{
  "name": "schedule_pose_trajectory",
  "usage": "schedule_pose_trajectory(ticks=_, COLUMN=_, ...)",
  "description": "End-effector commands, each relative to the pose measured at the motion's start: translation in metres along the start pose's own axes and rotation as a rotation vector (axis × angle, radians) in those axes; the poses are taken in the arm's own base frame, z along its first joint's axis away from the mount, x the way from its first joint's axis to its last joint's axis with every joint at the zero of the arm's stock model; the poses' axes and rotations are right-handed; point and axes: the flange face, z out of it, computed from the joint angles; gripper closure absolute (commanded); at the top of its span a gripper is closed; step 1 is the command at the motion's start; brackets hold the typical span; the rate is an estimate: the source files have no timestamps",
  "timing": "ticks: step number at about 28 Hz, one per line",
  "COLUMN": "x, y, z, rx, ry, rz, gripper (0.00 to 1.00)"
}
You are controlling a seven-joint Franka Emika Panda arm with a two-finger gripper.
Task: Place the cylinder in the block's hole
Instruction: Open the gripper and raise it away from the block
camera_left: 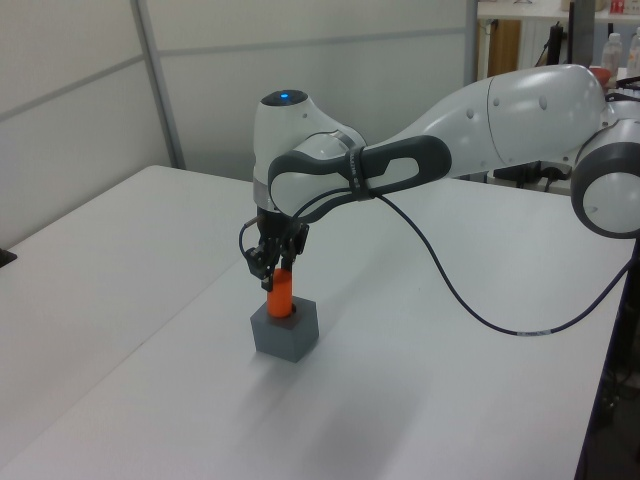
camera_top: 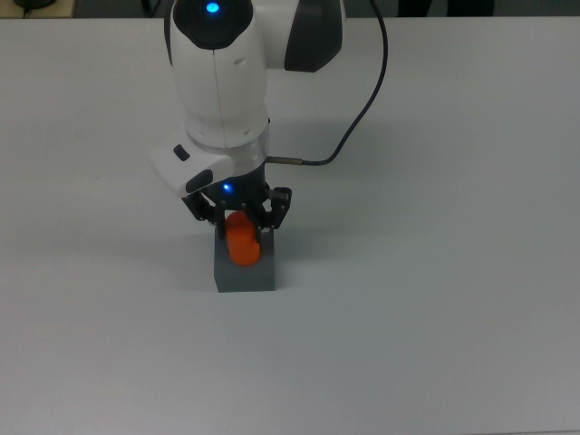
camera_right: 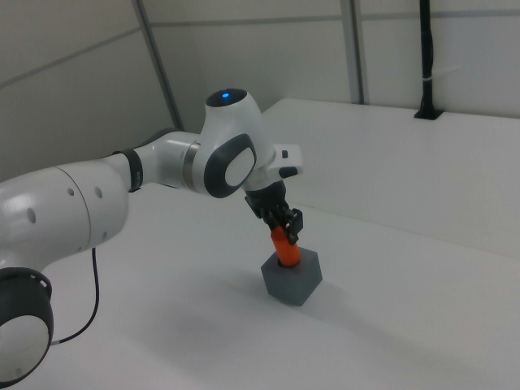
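On white table (camera_top: 435, 317), gripper (camera_top: 241, 220) grips cylinder (camera_top: 241, 246) atop block (camera_top: 245, 274).

A lab: bare white table (camera_left: 120, 330), panelled walls (camera_left: 330, 70), robot arm (camera_left: 470, 130).

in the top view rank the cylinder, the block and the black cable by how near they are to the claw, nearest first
1. The cylinder: held in the claw, between its fingers.
2. The block: directly under the claw, toward the top view's bottom.
3. The black cable: up toward the top view's right, trailing off behind the arm.
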Motion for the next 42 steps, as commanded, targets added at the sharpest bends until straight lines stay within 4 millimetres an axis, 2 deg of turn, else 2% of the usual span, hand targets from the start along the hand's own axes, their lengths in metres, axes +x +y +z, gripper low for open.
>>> schedule_pose_trajectory(ticks=1, x=0.000, y=-0.005, z=-0.001, rx=-0.015, ry=-0.014, rz=0.007, gripper=0.86)
schedule_pose_trajectory(ticks=7, x=-0.008, y=-0.004, z=-0.013, rx=-0.023, ry=-0.061, rz=0.001, gripper=0.86)
schedule_pose_trajectory(ticks=11, x=-0.009, y=-0.007, z=-0.010, rx=-0.025, ry=-0.065, rz=-0.007, gripper=0.86)
schedule_pose_trajectory(ticks=12, x=-0.009, y=-0.006, z=-0.010, rx=-0.026, ry=-0.065, rz=-0.007, gripper=0.81)
schedule_pose_trajectory(ticks=13, x=-0.009, y=-0.006, z=-0.009, rx=-0.027, ry=-0.066, rz=-0.009, gripper=0.73)
schedule_pose_trajectory(ticks=14, x=-0.009, y=-0.006, z=-0.009, rx=-0.027, ry=-0.066, rz=-0.007, gripper=0.58)
schedule_pose_trajectory(ticks=15, x=-0.009, y=-0.006, z=-0.008, rx=-0.028, ry=-0.067, rz=-0.008, gripper=0.34)
schedule_pose_trajectory(ticks=16, x=-0.009, y=-0.006, z=-0.006, rx=-0.030, ry=-0.069, rz=-0.009, gripper=0.00)
schedule_pose_trajectory(ticks=21, x=-0.009, y=-0.007, z=-0.005, rx=-0.058, ry=-0.066, rz=-0.025, gripper=0.00)
schedule_pose_trajectory(ticks=27, x=-0.014, y=-0.006, z=-0.026, rx=-0.057, ry=-0.085, rz=-0.017, gripper=0.00)
schedule_pose_trajectory(ticks=32, x=-0.025, y=-0.004, z=-0.075, rx=-0.064, ry=-0.088, rz=-0.019, gripper=0.00)
schedule_pose_trajectory(ticks=33, x=-0.031, y=-0.002, z=-0.093, rx=-0.067, ry=-0.096, rz=-0.017, gripper=0.00)
schedule_pose_trajectory(ticks=37, x=-0.046, y=0.005, z=-0.131, rx=-0.070, ry=-0.117, rz=-0.026, gripper=0.00)
schedule_pose_trajectory(ticks=39, x=-0.070, y=0.015, z=-0.165, rx=-0.066, ry=-0.155, rz=-0.125, gripper=0.00)
schedule_pose_trajectory(ticks=42, x=-0.082, y=0.030, z=-0.180, rx=-0.067, ry=-0.155, rz=-0.129, gripper=0.00)
